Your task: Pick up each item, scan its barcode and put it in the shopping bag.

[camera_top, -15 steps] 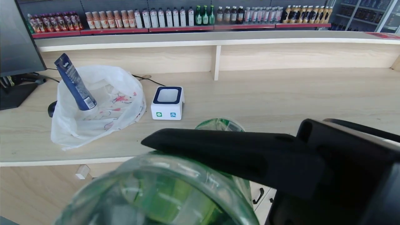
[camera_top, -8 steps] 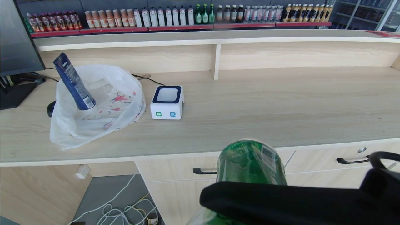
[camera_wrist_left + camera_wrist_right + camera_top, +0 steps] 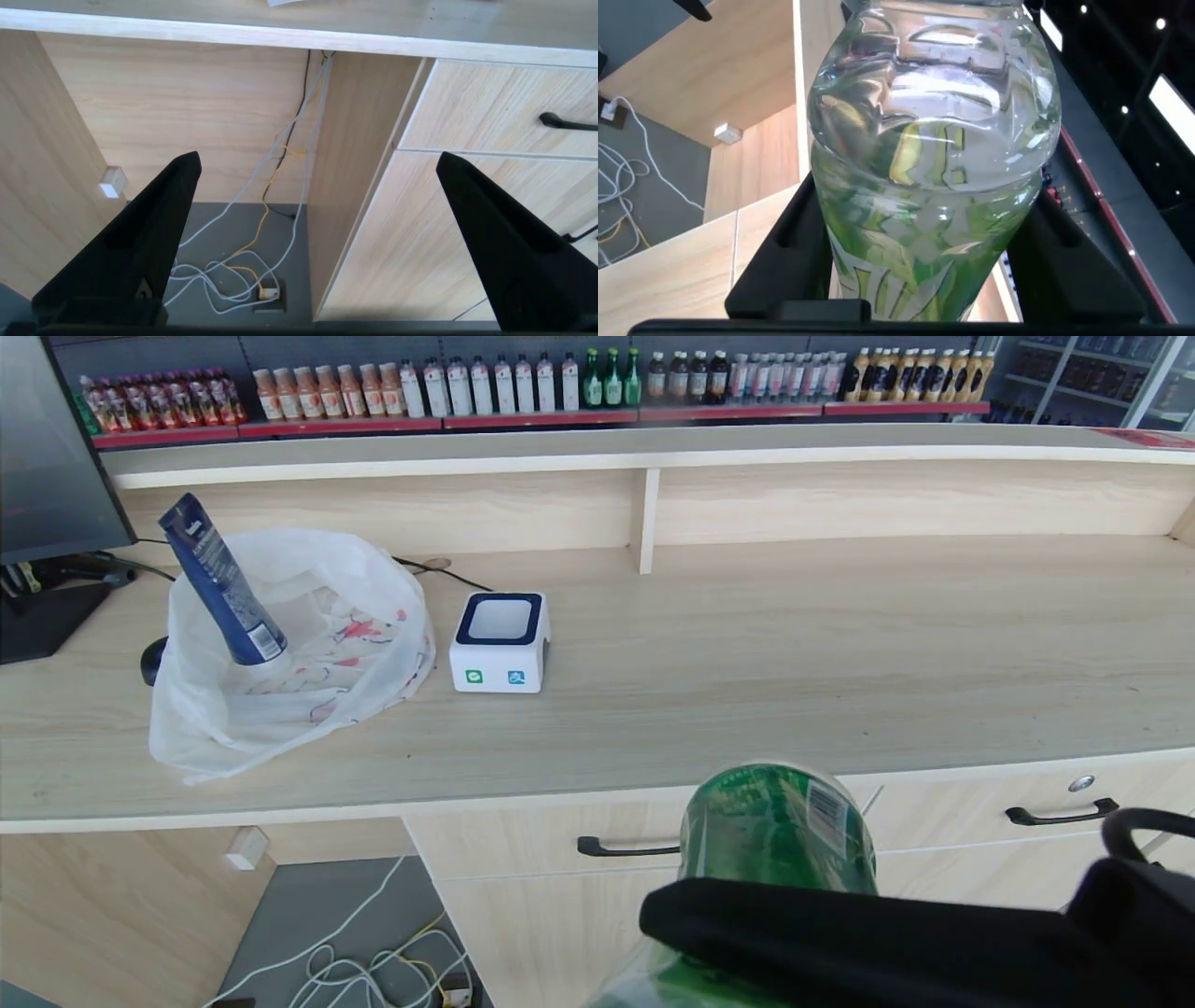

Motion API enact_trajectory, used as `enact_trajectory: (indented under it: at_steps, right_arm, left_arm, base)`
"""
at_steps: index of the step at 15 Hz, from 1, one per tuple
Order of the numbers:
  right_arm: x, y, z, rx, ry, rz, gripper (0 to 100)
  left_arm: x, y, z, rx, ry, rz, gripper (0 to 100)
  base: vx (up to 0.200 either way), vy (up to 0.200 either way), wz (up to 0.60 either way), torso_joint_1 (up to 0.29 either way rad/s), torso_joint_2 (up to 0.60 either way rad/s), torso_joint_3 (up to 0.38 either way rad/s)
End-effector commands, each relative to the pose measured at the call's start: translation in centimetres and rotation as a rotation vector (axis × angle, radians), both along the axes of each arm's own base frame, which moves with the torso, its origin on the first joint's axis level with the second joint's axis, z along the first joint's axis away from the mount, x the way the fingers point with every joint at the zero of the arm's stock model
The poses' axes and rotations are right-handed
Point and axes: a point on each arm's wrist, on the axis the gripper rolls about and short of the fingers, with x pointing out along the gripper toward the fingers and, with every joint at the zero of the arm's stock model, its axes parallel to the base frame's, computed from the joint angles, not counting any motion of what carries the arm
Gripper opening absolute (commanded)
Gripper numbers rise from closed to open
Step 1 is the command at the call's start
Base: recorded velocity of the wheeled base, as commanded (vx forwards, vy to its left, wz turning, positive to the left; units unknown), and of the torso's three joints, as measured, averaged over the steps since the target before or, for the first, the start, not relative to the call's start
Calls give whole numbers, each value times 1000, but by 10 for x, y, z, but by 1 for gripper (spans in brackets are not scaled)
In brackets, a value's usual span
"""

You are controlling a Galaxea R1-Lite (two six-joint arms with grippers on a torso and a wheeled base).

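Observation:
My right gripper (image 3: 775, 933) is shut on a green plastic bottle (image 3: 775, 831), held in front of the counter's front edge at the right of centre; a barcode shows on its label. The bottle (image 3: 934, 187) sits clamped between the black fingers (image 3: 785, 252) in the right wrist view. A white scanner box (image 3: 499, 642) with a dark-framed window stands on the counter. Left of it lies the white shopping bag (image 3: 280, 653), with a dark blue tube (image 3: 224, 583) standing tilted in it. My left gripper (image 3: 322, 233) hangs open in front of the counter, about level with its top.
The wooden counter (image 3: 794, 653) has a raised back ledge with a divider (image 3: 646, 518). A monitor (image 3: 47, 457) stands at far left. Drawers with black handles (image 3: 1055, 817) lie under the counter. Cables (image 3: 355, 961) lie on the floor. Shelves of bottles (image 3: 560, 383) line the back.
The right gripper with the green bottle has dropped away from the camera and moved right, still well above the counter top's height. In the last half second it drifted slightly right.

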Motion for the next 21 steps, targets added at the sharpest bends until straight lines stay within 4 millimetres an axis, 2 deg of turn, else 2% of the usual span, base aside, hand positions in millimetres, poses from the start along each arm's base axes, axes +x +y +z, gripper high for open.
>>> enact_trajectory:
  at_steps: [1,12,21]
  right_arm:
    - [0,0,-1,-4,1,-1,0]
    - [1,-3,-8,7,0,-20,0]
    - [5,-7,-4,42,29,-62,0]
  left_arm:
    - [0,0,0,0,2,0,100]
    - [0,0,0,0,0,1,100]
    - [0,0,0,0,2,0,100]
  base:
    - [0,0,0,0,0,0]
    - [0,0,0,0,0,0]
    - [0,0,0,0,0,0]
